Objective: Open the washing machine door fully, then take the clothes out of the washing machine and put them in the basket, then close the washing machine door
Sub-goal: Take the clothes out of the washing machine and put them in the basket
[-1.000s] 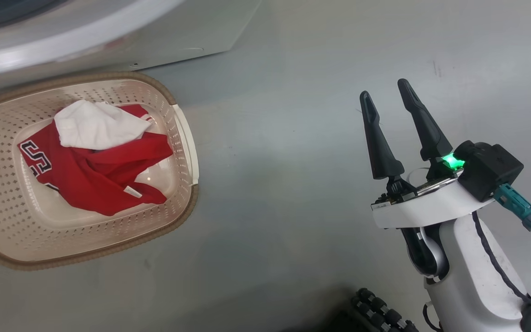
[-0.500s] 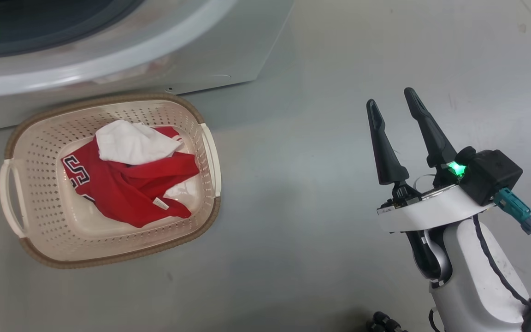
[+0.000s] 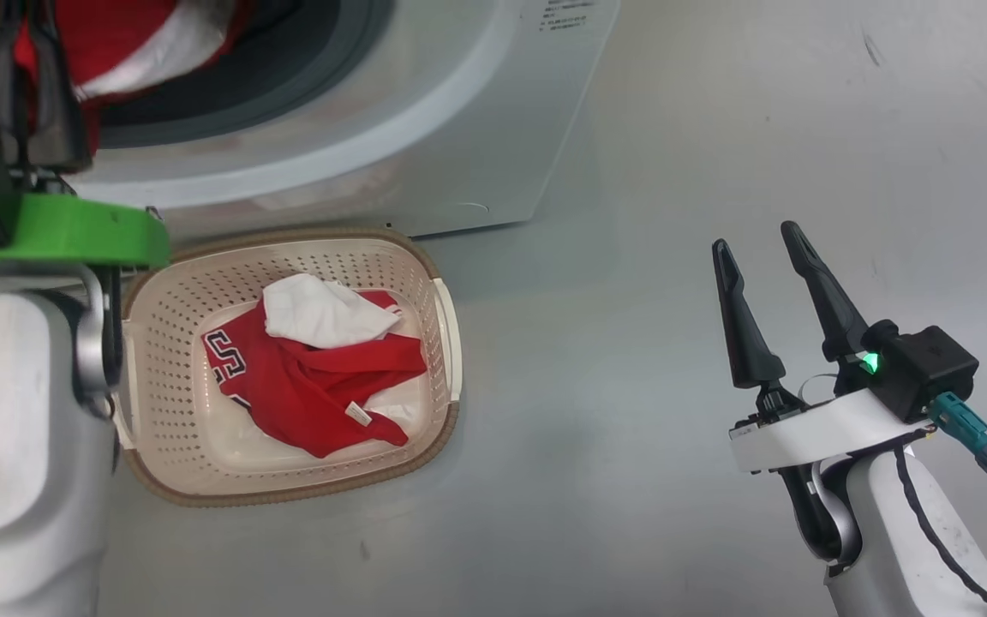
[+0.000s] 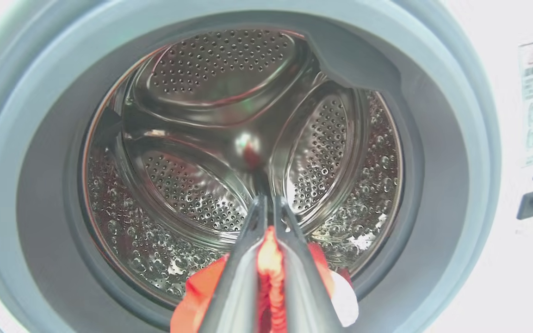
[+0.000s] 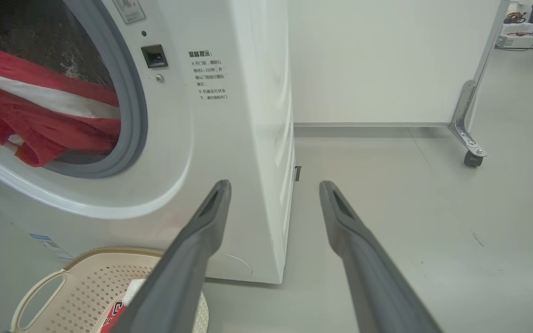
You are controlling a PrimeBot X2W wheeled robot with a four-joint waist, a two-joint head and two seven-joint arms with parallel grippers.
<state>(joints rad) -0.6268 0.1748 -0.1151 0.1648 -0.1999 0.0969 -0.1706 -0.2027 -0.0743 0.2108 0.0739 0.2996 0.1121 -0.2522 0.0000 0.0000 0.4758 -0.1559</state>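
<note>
The washing machine (image 3: 459, 103) stands with its grey-ringed mouth (image 4: 40, 185) uncovered; the washing machine door is out of view. My left gripper (image 3: 26, 34) is at the mouth, shut on red and white clothes (image 3: 116, 34). In the left wrist view the gripper (image 4: 269, 203) pinches the red fabric (image 4: 201, 286) in front of the steel drum. These clothes (image 5: 40, 120) hang over the mouth's lower lip. The cream basket (image 3: 288, 233) sits on the floor below, holding another red and white garment (image 3: 305, 394). My right gripper (image 3: 755, 237) hangs open over the floor to the right, holding nothing.
Grey floor stretches to the right of the machine and the basket (image 5: 104, 253). A white partition on a castor (image 5: 472, 157) stands behind. My left forearm (image 3: 14, 446) overlaps the basket's left end.
The head camera has swung, so the whole picture has shifted. My left arm and the clothes it holds at the machine's mouth have come into view. The right gripper stays open.
</note>
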